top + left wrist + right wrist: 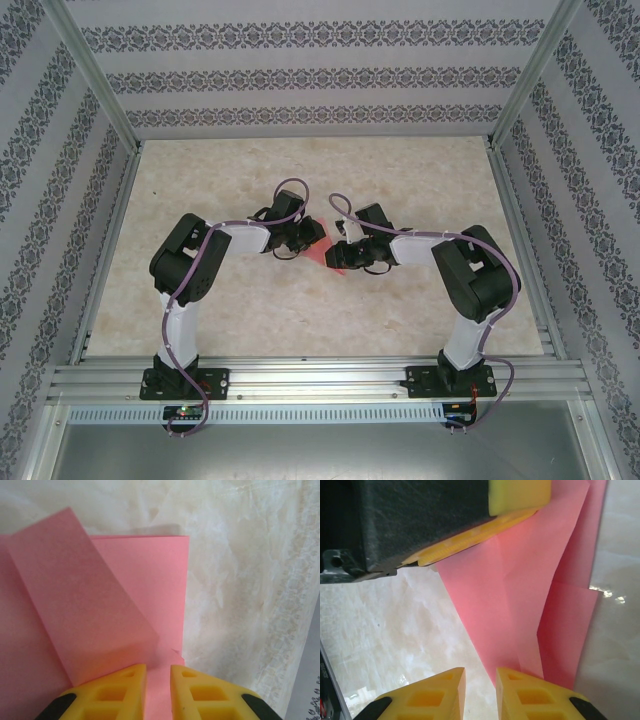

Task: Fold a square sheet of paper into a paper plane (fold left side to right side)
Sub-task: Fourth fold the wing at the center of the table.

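**Salmon-red square sheet of paper (333,262) lies mid-fold between two grippers**

Thin, plain and already creased into overlapping layers, the square sheet of paper rests at the centre of the pale marbled tabletop (420,190), with both arms bent in over it. The left gripper (157,672) stands at the sheet's 9 o'clock side in the overhead view. Its yellow jaws are a narrow slit apart, with nothing clamped between them. One of its fingers (470,537) appears to rest on the paper's edge, though contact cannot be confirmed. The right gripper (480,677) is at 3 o'clock, its jaws likewise a slit apart and gripping nothing. The sheet's pointed end lies just beside its fingertips.

From the left wrist, a long folded flap (80,595) slants toward 11 o'clock across the lower layer. It looks slightly lifted, not pressed home.

The step in hand appears to be settling a left-over-right fold. Doing it well probably means keeping one gripper as a light anchor on the lower layer. The other gripper can then sweep the flap down and along the crease, from the middle outward. Edges should meet before any pressure goes on, since a crease in thin paper is hard to undo. Downward force is best kept gentle, because a sheet this light may slide on a smooth top.
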Robot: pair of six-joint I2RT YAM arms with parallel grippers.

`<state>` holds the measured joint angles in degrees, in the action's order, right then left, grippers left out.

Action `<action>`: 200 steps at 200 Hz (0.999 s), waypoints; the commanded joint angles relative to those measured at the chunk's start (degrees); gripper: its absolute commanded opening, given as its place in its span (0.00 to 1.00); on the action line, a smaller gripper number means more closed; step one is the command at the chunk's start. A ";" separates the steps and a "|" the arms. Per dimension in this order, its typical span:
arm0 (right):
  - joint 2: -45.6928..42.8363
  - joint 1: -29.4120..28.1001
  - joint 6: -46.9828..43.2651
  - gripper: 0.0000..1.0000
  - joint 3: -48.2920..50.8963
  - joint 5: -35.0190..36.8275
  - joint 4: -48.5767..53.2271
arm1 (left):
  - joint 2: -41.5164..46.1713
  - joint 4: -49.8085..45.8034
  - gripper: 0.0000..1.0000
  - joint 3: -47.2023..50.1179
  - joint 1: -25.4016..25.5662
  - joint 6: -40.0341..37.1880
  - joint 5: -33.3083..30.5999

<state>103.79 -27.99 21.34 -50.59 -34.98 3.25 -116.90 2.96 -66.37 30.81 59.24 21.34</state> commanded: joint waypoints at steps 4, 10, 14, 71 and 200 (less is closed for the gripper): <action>1.24 0.13 -0.05 0.24 -0.04 0.26 -0.52 | -2.89 -2.08 0.21 1.17 0.26 -0.22 -2.17; 1.37 0.13 0.10 0.24 0.05 0.25 -0.63 | -2.89 -2.07 0.21 1.13 0.27 -0.30 -2.10; 1.41 0.13 0.17 0.24 0.13 0.35 -0.75 | -2.90 -2.08 0.21 1.15 0.27 -0.27 -2.16; 2.29 -0.14 0.52 0.24 0.14 0.77 -0.16 | -2.98 -1.88 0.21 1.33 0.30 -0.16 -2.14; 1.27 -0.53 4.61 0.20 5.70 2.29 3.55 | -3.58 -3.91 0.21 0.64 -0.04 -1.12 -3.48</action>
<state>104.99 -28.03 24.21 -48.73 -34.52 0.51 -116.97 2.96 -66.39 30.81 59.22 21.34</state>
